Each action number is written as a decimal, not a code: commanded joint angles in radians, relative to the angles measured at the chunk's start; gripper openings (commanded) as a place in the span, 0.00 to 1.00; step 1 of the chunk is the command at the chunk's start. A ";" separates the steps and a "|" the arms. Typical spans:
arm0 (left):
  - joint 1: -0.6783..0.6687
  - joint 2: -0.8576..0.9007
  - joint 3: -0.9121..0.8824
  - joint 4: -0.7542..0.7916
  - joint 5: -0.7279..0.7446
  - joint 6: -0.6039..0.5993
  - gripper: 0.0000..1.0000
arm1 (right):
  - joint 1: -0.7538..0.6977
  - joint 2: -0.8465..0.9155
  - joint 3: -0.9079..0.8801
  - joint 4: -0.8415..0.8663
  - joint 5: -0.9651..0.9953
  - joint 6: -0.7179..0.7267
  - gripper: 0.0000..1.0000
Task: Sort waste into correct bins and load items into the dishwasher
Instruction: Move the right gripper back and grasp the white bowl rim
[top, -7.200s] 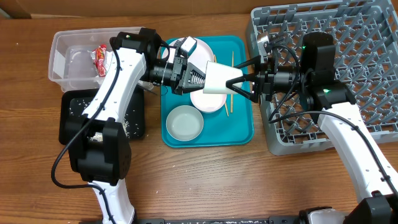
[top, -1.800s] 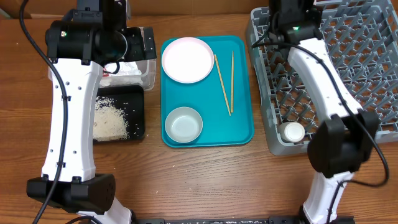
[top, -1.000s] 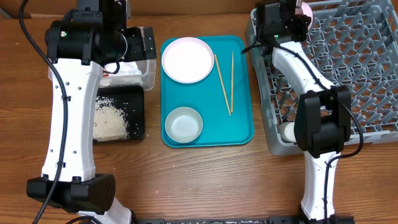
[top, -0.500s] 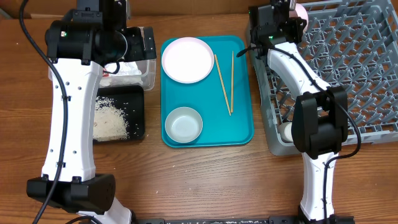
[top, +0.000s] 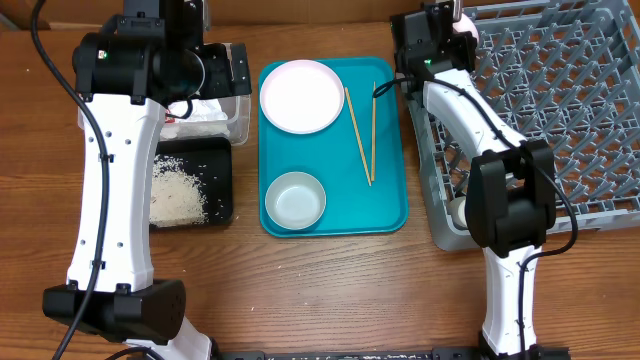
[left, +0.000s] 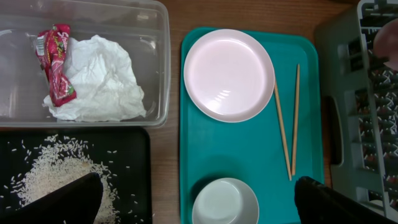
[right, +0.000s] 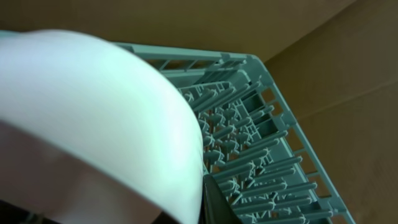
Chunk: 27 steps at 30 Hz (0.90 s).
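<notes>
Waste looks sorted: wrapper (left: 55, 62) and napkin (left: 99, 81) lie in clear tub (left: 160, 37), rice (left: 43, 180) in black tray (left: 134, 186), all below-left of the L gripper (left: 198, 182), whose jaws hang spread wide w/ nothing btwn them. To the right of those jaws, teal tray (left: 249, 155) holds plate (left: 229, 74), grey-green bowl (left: 225, 202) and chopsticks (left: 294, 124) (none loaded yet). Step in hand is prob rack loading: R gripper (top: 452, 18) jaws pinch small pink dish (right: 93, 112), dish rack (top: 560, 100) pegs below and beyond them, so next move likely needs lowering onto free pegs before release.
</notes>
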 joint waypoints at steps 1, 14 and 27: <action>-0.002 -0.007 0.011 -0.002 -0.007 -0.009 1.00 | 0.001 0.011 -0.013 -0.040 -0.122 0.034 0.11; -0.002 -0.007 0.011 -0.002 -0.007 -0.009 1.00 | 0.081 -0.099 -0.010 -0.244 -0.314 0.182 0.49; -0.002 -0.007 0.011 -0.002 -0.007 -0.009 1.00 | 0.090 -0.267 -0.010 -0.362 -0.971 0.187 0.95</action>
